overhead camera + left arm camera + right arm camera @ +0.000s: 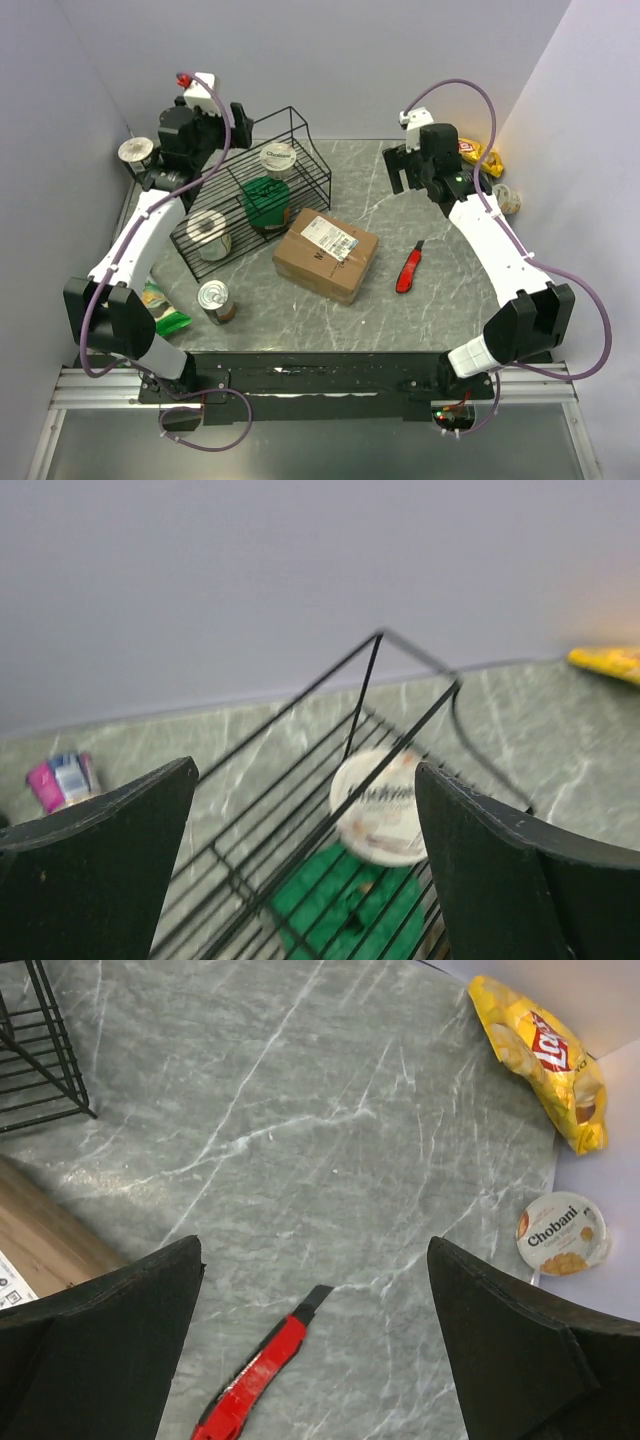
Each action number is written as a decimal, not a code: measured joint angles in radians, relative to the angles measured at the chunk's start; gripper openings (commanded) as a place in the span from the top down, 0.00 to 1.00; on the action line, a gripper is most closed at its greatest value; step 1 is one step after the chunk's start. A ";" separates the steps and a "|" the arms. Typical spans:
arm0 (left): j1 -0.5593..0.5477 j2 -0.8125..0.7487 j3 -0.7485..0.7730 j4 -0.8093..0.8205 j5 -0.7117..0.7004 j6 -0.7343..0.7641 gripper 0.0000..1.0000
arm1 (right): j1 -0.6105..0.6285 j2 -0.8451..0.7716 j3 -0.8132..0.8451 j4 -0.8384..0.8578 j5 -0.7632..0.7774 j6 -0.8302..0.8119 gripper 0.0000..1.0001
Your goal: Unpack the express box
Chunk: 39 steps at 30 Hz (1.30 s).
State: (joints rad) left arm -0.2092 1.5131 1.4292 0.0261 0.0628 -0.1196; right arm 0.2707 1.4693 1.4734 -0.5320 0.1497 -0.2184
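Observation:
The express box (325, 253), a brown carton with a white label and clear tape, lies shut on the middle of the table. Its corner shows at the left edge of the right wrist view (40, 1235). A red utility knife (409, 268) lies to its right, also in the right wrist view (255, 1375). My left gripper (240, 122) is open and empty, raised over the far end of the black wire basket (363, 695); its gap shows in the left wrist view (305, 770). My right gripper (402, 170) is open and empty, above the table beyond the knife (315, 1245).
The wire basket (318, 152) holds a yogurt cup (380, 805), a green item (330, 900) and a can (208, 228). Another can (216, 300) and a green bag (160, 310) lie front left. A yellow chips bag (540, 1055) and a Chobani cup (562, 1233) sit far right.

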 measured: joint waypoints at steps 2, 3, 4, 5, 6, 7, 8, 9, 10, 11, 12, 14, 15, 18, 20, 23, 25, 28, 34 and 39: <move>-0.002 -0.002 0.034 0.012 0.021 -0.001 0.04 | 0.000 0.003 0.000 -0.005 -0.002 -0.008 0.00; -0.003 -0.002 0.056 0.015 0.039 0.003 0.04 | 0.000 0.005 0.000 -0.008 -0.007 -0.016 0.00; -0.005 -0.003 0.073 0.016 0.064 0.007 0.03 | 0.000 0.006 0.000 -0.014 -0.017 -0.027 0.00; -0.010 -0.005 0.089 0.016 0.096 0.015 0.04 | 0.000 0.008 0.000 -0.021 -0.030 -0.040 0.00; -0.015 -0.010 0.101 0.014 0.129 0.037 0.04 | 0.000 0.008 0.000 -0.031 -0.045 -0.057 0.00; -0.024 -0.015 0.110 0.011 0.165 0.063 0.03 | 0.000 0.008 0.000 -0.039 -0.063 -0.073 0.00; -0.036 -0.022 0.111 0.006 0.196 0.087 0.03 | 0.000 0.008 0.000 -0.046 -0.077 -0.085 0.00; -0.050 -0.031 0.111 -0.008 0.229 0.114 0.04 | 0.000 0.008 0.000 -0.053 -0.093 -0.096 0.00; -0.068 -0.042 0.105 -0.029 0.270 0.151 0.04 | 0.000 0.008 0.000 -0.063 -0.116 -0.107 0.00; -0.085 -0.055 0.090 -0.051 0.300 0.182 0.04 | 0.000 0.008 0.000 -0.074 -0.139 -0.117 0.00; -0.103 -0.070 0.070 -0.077 0.328 0.218 0.04 | 0.000 0.008 0.000 -0.081 -0.156 -0.124 0.00; -0.135 -0.106 0.011 -0.138 0.372 0.291 0.04 | 0.000 0.008 0.000 -0.095 -0.199 -0.137 0.00; -0.150 -0.124 -0.024 -0.179 0.389 0.328 0.04 | 0.000 0.008 0.000 -0.101 -0.217 -0.142 0.00; -0.167 -0.178 -0.130 -0.286 0.422 0.418 0.03 | 0.000 0.008 -0.002 -0.113 -0.266 -0.143 0.00; -0.165 -0.210 -0.186 -0.375 0.422 0.473 0.04 | 0.000 0.008 -0.002 -0.124 -0.299 -0.142 0.00; -0.161 -0.238 -0.213 -0.512 0.414 0.507 0.01 | 0.000 0.008 -0.002 -0.137 -0.344 -0.134 0.01; -0.156 -0.240 -0.212 -0.581 0.412 0.517 0.10 | 0.000 0.008 -0.002 -0.142 -0.369 -0.125 0.02; -0.127 -0.233 -0.212 -0.669 0.425 0.521 0.19 | 0.000 0.010 -0.002 -0.143 -0.397 -0.112 0.03; -0.003 -0.177 -0.212 -0.772 0.449 0.553 0.37 | 0.000 0.035 -0.002 -0.143 -0.430 -0.104 0.04; 0.064 -0.098 -0.206 -0.826 0.465 0.594 0.43 | 0.000 0.044 -0.002 -0.143 -0.433 -0.097 0.04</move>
State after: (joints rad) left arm -0.1455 1.4151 1.2228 -0.7994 0.5278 0.4747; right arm 0.2707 1.5135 1.4715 -0.6750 -0.2829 -0.3153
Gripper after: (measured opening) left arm 0.585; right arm 0.960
